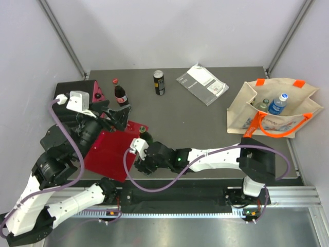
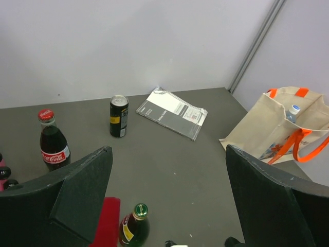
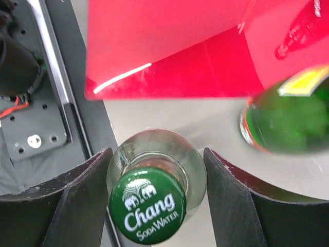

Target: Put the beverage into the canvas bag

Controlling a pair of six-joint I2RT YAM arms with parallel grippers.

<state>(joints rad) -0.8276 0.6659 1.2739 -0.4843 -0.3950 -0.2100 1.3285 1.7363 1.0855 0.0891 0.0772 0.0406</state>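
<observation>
Matte dark-grey desk [image 1: 205, 123], pale smooth walls [image 1: 180, 31]. Left tool [image 2: 169, 154] jaws wide apart, empty. Right tool [image 3: 157, 154] flanks green-capped glass Chang soda-water bottle [image 3: 154, 206], well left of canvas bag [image 1: 247, 110]; clamping cannot be told.

Open mat [image 1: 205, 128] mid-table, clutter along the edges
From the centre: red box [image 1: 110, 152] at nine o'clock, cola bottle [image 1: 120, 93] ten, can [image 1: 159, 82] eleven, booklet [image 1: 202, 85] one; bare run toward the canvas bag [image 1: 241, 110] at three.
</observation>
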